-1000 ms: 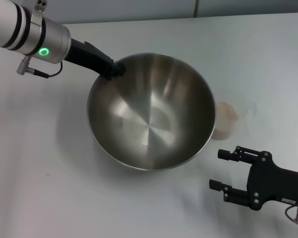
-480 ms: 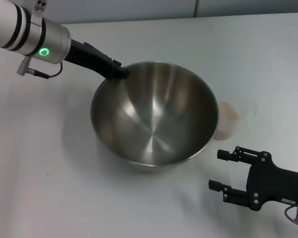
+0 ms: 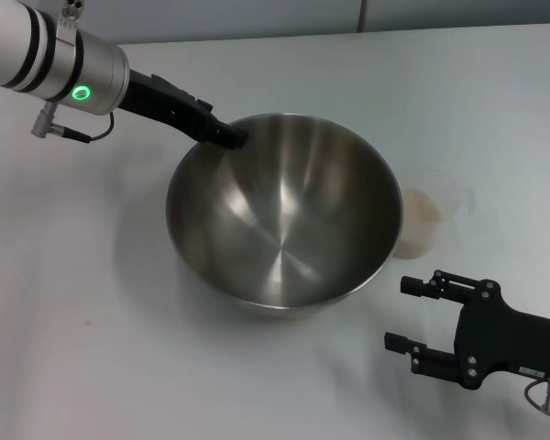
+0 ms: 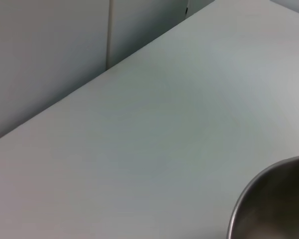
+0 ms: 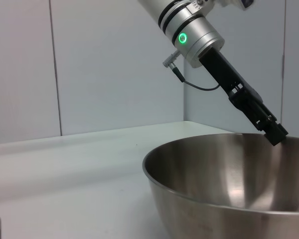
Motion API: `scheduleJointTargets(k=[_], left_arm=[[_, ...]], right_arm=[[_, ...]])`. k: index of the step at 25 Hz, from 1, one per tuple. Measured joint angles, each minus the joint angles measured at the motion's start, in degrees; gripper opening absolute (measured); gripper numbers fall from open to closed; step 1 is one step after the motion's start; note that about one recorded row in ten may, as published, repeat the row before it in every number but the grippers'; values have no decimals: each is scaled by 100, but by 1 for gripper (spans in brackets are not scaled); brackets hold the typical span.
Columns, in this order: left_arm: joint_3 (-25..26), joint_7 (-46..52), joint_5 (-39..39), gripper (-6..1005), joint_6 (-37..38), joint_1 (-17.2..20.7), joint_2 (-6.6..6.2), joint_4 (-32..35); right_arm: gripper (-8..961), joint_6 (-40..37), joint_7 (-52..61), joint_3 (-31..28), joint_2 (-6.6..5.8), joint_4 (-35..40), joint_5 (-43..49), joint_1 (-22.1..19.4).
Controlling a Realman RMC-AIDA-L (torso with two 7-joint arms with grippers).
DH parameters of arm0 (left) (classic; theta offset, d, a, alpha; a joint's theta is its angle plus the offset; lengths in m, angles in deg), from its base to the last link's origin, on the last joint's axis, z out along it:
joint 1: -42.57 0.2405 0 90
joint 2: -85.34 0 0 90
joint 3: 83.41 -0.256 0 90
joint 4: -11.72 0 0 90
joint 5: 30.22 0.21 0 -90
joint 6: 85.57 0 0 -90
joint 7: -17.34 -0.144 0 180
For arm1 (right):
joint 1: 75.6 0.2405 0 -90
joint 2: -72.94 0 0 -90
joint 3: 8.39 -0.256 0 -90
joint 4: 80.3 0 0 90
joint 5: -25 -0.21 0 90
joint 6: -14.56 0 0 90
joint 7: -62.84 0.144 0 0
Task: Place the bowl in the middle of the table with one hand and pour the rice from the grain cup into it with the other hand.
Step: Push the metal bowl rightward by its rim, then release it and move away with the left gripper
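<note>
- Bowl (image 3: 284, 220) sits on the table (image 3: 64, 330) near the middle of the head view, its rim level; a second ago it was tipped toward the camera and showed more of its inside, and half a second ago it was already close to its present pose
- nearest the camera, the right gripper (image 3: 416, 314) hovers low over the table just in front of the bowl's right side, its two fingers set well apart with nothing between them; it has not moved across the three frames
- between that gripper and the far edge, the grain cup (image 3: 426, 215) stands upright on the table just beside the bowl's right wall, partly hidden by it; pale rice (image 3: 420, 209) shows inside
- farther back, the left gripper (image 3: 225, 135) is at the bowl's far-left rim; its tip has slid a little to the right along the rim since a second ago; whether its fingers are clamped on the rim or parted cannot be told from any view
- the left wrist view shows bare table, the grey wall behind it and part of the bowl
</note>
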Motion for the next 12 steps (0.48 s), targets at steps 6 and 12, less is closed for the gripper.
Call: scheduleJointTargets(k=[6,12], left_arm=[[-8,0,3,753,6,-10,0,0],[-9,-1,4,868,8,-7,0,0]], right_arm=[[687,0,0,-10,0,0,0,-8],[686,1,0,-12,0,0,0,-5]])
